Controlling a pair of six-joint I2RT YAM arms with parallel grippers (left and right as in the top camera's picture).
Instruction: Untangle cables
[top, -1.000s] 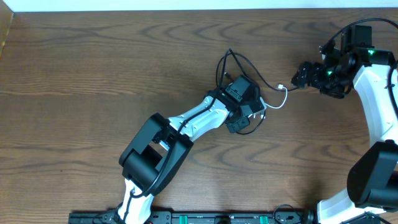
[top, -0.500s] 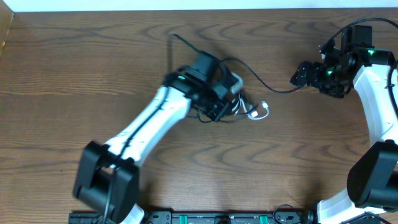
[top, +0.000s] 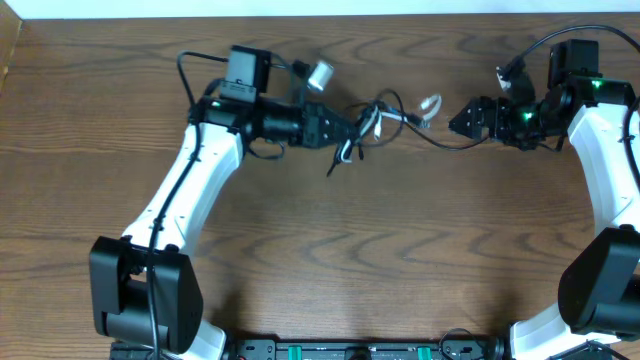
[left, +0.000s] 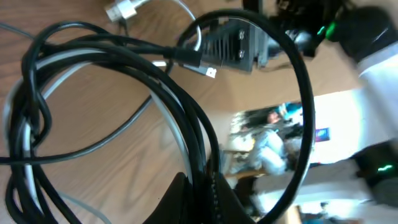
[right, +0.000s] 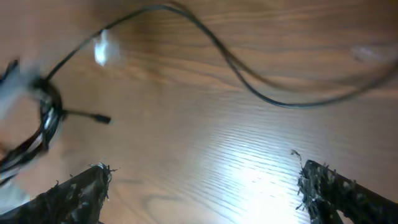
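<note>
Left claw has swung the cables up and leftward, clamped on the bundle; loops trail just past its tips. Right claw gapes wide, with the black strand ahead of it, ungripped. The cords look light, limp and slippery, so the best hold is probably near a plug end.

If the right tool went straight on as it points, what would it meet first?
Probably the black cable curving across the table just ahead of the right tool, then the tangled bundle beyond. Its height is unclear, so it might pass over.
</note>
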